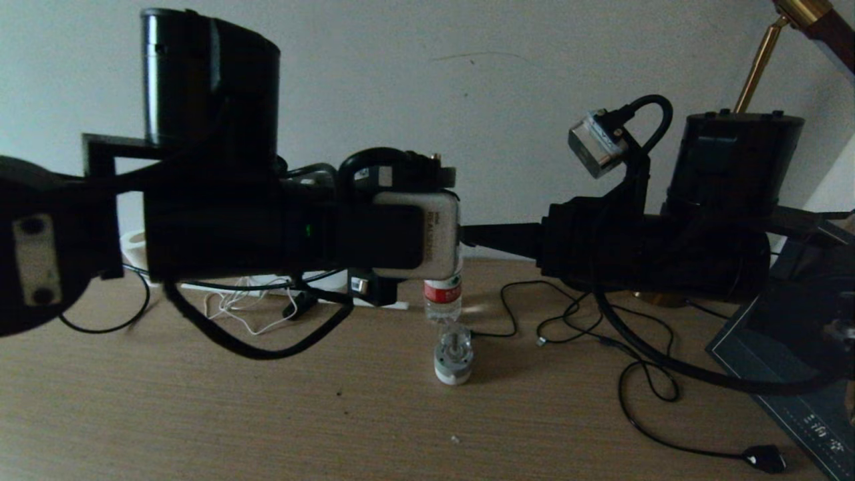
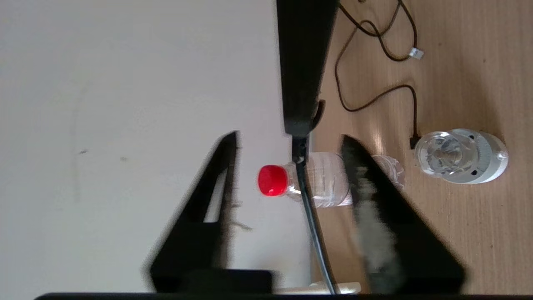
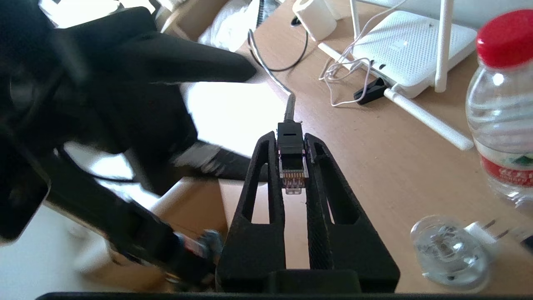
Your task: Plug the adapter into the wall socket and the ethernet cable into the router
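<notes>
A: What are the right gripper's (image 3: 291,166) jaws doing?
B: Pinching the cable (image 3: 290,143) plug — the router (image 3: 410,50) is lying ahead of them.
A: The left gripper (image 2: 291,166)?
B: Jaws spreading — holding nothing.

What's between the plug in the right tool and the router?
Right wrist view: past the right tool holding the ethernet cable, mostly bare desk; near the router lie a black clip, thin white cord loops and one antenna.

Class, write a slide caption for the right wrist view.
Right tool shut on the ethernet cable, its plug facing away from the router.
</notes>
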Motion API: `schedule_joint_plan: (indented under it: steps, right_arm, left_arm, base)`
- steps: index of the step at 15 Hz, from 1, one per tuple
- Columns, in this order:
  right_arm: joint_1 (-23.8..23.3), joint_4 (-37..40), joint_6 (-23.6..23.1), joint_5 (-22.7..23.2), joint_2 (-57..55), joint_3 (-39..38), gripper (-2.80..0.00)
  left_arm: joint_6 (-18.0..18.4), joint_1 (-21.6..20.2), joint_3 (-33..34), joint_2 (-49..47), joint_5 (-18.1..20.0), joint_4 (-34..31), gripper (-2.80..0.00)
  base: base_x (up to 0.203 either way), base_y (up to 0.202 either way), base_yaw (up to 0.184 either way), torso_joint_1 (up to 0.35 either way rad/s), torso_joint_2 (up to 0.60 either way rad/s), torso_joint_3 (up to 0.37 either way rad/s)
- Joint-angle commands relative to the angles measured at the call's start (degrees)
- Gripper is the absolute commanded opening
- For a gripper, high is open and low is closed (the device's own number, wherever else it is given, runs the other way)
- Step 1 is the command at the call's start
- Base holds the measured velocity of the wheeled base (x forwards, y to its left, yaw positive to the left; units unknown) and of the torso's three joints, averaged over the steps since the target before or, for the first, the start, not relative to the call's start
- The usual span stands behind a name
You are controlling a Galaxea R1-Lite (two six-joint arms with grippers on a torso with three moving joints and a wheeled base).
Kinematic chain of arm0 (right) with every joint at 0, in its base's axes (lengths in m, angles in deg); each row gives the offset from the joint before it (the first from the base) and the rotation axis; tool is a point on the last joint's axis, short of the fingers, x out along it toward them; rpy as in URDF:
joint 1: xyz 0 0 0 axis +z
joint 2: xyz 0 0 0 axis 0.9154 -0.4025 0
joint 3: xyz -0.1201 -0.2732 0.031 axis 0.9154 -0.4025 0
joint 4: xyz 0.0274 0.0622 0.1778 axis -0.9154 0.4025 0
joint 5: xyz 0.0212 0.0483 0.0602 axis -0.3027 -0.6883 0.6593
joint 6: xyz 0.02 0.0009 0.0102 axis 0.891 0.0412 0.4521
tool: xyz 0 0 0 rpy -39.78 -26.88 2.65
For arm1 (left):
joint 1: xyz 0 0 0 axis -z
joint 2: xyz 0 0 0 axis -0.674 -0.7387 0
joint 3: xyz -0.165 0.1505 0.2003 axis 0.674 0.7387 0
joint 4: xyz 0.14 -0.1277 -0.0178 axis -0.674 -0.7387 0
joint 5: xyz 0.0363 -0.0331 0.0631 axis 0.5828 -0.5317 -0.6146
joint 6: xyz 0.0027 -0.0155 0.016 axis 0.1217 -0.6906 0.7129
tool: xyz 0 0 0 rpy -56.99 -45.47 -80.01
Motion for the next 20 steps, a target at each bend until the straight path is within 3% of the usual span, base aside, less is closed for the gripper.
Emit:
schedule_joint_plan:
  steps: [1, 4, 7, 9, 12, 14, 18, 20]
  right_arm:
    - [0.01, -0.19, 3.03, 0.07, 0.35, 0.32, -2.80]
    - [-0.33, -0.15, 16.43, 0.12, 2.25, 2.01, -2.80]
    - [-0.59, 3.85, 31.04, 0.74, 3.52, 6.63, -2.80]
    - [-0.61, 11.03, 34.83, 3.74, 3.95, 9.12, -2.80]
    - [-0.89, 14.88, 42.58, 7.67, 4.45, 10.50, -2.80]
    - [-2.16, 16.92, 43.71, 9.65, 4.75, 11.28, -2.80]
    - [-6.57, 17.32, 50.08, 17.37, 6.93, 12.59, -2.80]
    - [-7.29, 17.51, 50.41, 18.84, 8.09, 11.99, -2.80]
  left_arm:
    - [0.48, -0.05, 1.09, 3.00, 0.29, 0.01, 0.00]
    - [1.51, -0.09, 6.67, 6.60, 3.15, 4.33, 0.00]
    - [2.97, -1.50, 12.47, 7.17, 11.38, 15.28, 0.00]
    - [3.93, -2.52, 13.13, 5.73, 16.78, 20.33, 0.00]
    - [6.37, -4.51, 12.93, 4.56, 26.03, 25.48, 0.00]
    - [9.41, -5.87, 13.27, 3.76, 34.08, 26.75, 0.00]
    - [9.99, -5.37, 13.24, 2.24, 38.19, 26.62, 0.00]
    - [9.97, -5.37, 11.60, 0.40, 38.33, 27.29, 0.00]
  base:
    - [0.000, 0.000, 0.000, 0.000, 0.00, 0.000]
    - [0.000, 0.000, 0.000, 0.000, 0.00, 0.000]
    - [0.000, 0.000, 0.000, 0.000, 0.00, 0.000]
    - [0.000, 0.000, 0.000, 0.000, 0.00, 0.000]
    - [0.000, 0.000, 0.000, 0.000, 0.00, 0.000]
    - [0.000, 0.000, 0.000, 0.000, 0.00, 0.000]
    - [0.000, 0.000, 0.000, 0.000, 0.00, 0.000]
    - [0.000, 0.000, 0.000, 0.000, 0.00, 0.000]
